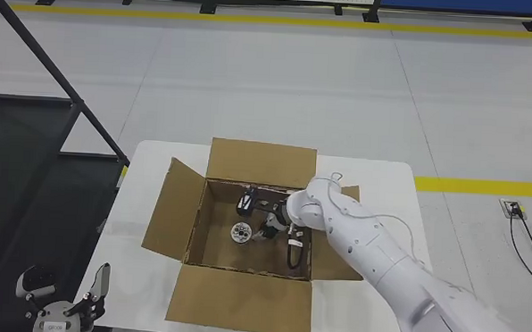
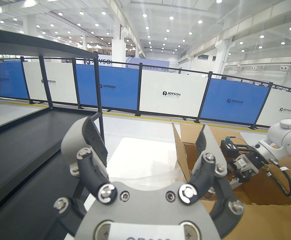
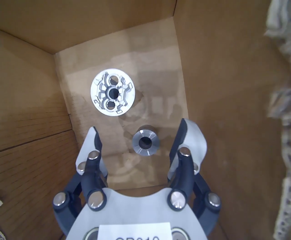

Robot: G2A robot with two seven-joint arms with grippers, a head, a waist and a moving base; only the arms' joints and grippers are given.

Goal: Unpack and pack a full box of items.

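- The right gripper is down inside the cardboard box, its two fingers spread wide with nothing held
- Directly between those fingers, on the box floor, stands a small metal sleeve – on end, bore facing up at the wrist, so its long axis runs along the gripper's line of approach and not across it
- The sleeve looks roughly centred in the gap, with a finger on either side and neither touching it; how far above it the tips hang I can't judge
- A flat round metal disc with holes lies on the floor beyond the sleeve, near it but apart and outside the fingers' span
- By my reckoning the next move is a short straight drop and a squeeze across the sleeve's round sides – no turning of the wrist needed
- The left gripper is open too and idle off the near corner of the table, well apart from the box, so the right arm is plainly the nearer one
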